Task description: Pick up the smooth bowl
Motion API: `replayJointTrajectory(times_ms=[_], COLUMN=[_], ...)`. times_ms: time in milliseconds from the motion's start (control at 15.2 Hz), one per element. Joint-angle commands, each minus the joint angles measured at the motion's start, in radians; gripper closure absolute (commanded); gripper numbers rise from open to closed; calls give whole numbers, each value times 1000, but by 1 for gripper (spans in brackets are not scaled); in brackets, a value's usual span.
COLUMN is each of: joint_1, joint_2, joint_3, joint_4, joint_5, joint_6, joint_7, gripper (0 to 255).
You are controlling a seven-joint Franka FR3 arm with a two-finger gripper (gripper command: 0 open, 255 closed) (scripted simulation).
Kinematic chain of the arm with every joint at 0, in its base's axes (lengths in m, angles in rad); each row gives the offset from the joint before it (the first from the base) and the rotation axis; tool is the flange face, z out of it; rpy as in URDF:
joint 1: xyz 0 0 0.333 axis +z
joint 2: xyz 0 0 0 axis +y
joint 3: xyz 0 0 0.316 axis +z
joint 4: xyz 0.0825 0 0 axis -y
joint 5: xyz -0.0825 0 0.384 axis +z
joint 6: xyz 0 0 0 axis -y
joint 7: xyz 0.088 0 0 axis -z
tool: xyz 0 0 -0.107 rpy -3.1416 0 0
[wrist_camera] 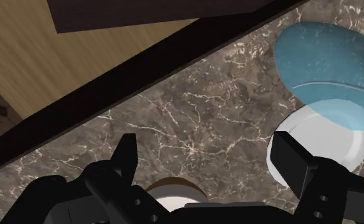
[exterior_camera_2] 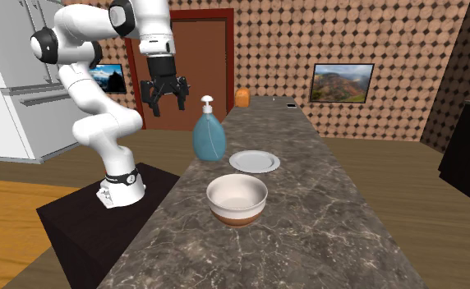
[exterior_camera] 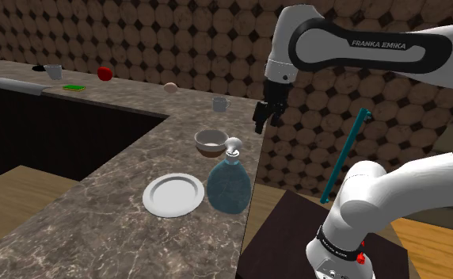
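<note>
Bowl (exterior_camera_2: 237,198) upright on counter (exterior_camera_2: 332,222), rim up; hand (exterior_camera_2: 167,104) spread apart, empty, raised clear.

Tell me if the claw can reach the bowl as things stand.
Probably yes: the open claw hangs above and a little aside of the bowl, nothing between them; bottle and plate stand clear.

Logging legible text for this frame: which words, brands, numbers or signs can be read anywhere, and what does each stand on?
"FRANKA EMIKA": pale letters on the dark panel of the white robot arm, shoulder view.
Dark ring near the arm's base: tiny pale marks, too small to read.
Translucent blue soap dispenser bottle, round white bowl with brown base, two framed landscape pictures: no lettering visible.
</note>
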Motion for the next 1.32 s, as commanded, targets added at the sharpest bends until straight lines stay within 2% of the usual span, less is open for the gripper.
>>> replayJointTrajectory(times_ms=[0,660,1254], joint_1=[0,-19,-30], joint_2=[0,358,714], joint_3=[0,-117,-197], joint_4=[0,119,342], joint_5=[0,4,84], joint_6=[0,216,313], joint_7=[0,-136,-274], gripper=[0,0,0])
